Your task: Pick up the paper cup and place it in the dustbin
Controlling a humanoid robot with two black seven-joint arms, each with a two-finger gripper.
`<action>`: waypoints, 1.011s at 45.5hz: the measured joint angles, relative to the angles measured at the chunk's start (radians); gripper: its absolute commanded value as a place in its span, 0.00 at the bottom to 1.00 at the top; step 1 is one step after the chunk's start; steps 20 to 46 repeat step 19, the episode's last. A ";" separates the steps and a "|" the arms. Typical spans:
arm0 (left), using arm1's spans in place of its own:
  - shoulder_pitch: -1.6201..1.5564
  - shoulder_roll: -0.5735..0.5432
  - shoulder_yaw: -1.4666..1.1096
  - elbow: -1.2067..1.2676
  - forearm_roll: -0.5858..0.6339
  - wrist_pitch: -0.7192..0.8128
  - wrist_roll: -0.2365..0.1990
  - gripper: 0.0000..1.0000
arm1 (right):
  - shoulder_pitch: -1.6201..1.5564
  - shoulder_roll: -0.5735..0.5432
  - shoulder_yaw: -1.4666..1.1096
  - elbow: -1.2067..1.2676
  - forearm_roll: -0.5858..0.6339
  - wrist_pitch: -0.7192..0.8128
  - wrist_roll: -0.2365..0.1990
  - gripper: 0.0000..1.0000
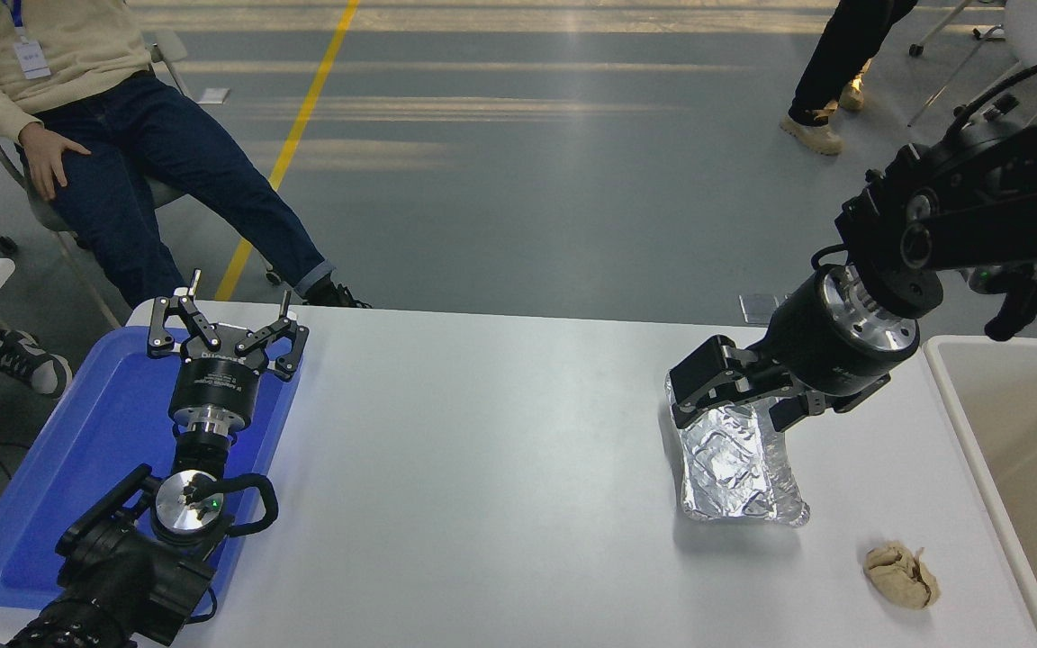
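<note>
The paper cup does not show anywhere in the head view. The dustbin (958, 407), a large beige bin, stands off the table's right end, cut by the picture's edge. My right gripper (736, 414) reaches in from the upper right and hangs high over the far end of a crumpled silver foil tray (739, 472). Its fingers stand apart, open, with nothing held between them. My left gripper (226, 326) is parked open over the blue tray (77, 450) at the lower left.
A crumpled tan paper wad (901, 574) lies near the table's front right corner. A seated person (104, 117) is at the far left, and another person's legs (843, 63) are on the floor at the top right.
</note>
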 measured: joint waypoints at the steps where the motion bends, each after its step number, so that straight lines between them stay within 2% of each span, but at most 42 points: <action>1: 0.000 0.000 0.000 0.000 0.000 0.000 0.000 1.00 | 0.001 -0.001 -0.002 0.000 -0.009 0.002 0.000 1.00; 14: 0.000 0.000 0.000 0.000 0.000 0.000 0.001 1.00 | 0.003 -0.006 -0.012 0.000 -0.055 0.011 -0.001 1.00; 46: 0.000 0.000 0.000 0.000 0.000 0.000 0.002 1.00 | 0.003 -0.007 -0.014 -0.001 -0.059 0.013 -0.001 1.00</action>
